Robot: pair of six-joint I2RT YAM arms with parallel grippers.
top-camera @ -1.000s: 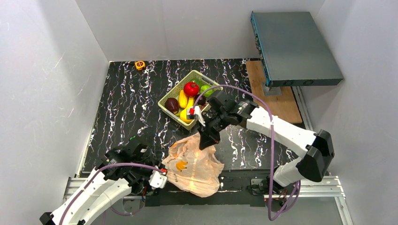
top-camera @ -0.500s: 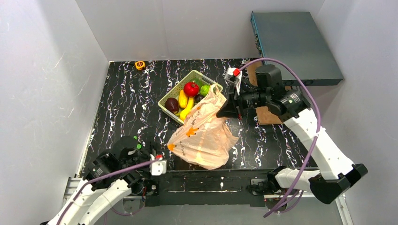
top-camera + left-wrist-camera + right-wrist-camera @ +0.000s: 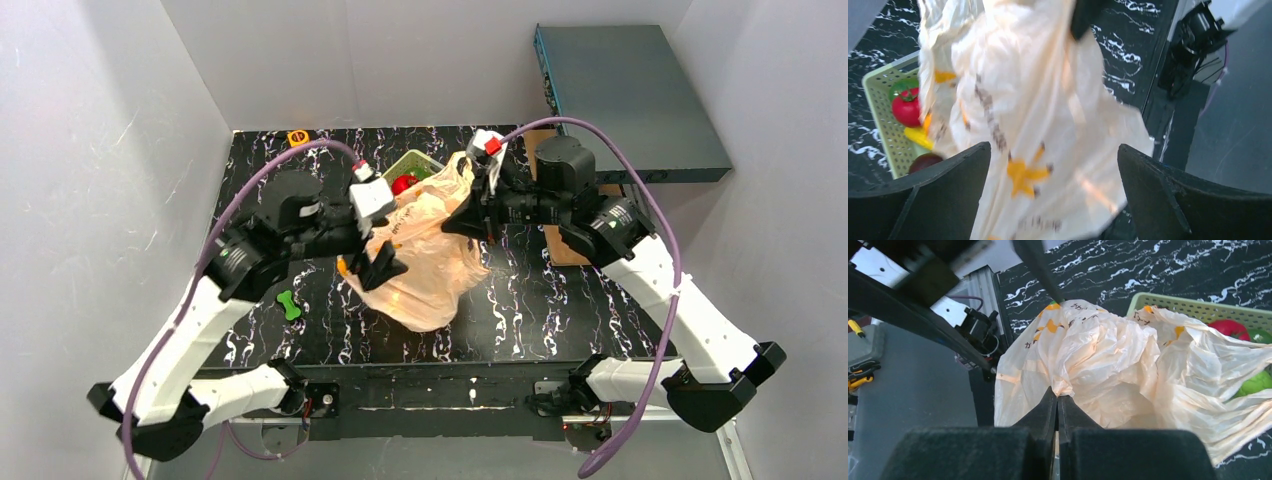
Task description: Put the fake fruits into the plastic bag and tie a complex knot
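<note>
The plastic bag [image 3: 430,262] is seen in a translucent peach-tan, printed with orange marks and small brown lettering. The basket [image 3: 879,95] is light green. In it a red tomato [image 3: 906,109], a yellow banana [image 3: 918,138], a dark purple plum [image 3: 926,161] and a green lime [image 3: 1257,383] are shown. The table top [image 3: 530,305] is black with white marble-like veins. A bright green bone-shaped toy [image 3: 289,304] is found at the left. The cables [image 3: 570,120] are purple, and the box [image 3: 630,90] at the far right is dull blue-grey.
</note>
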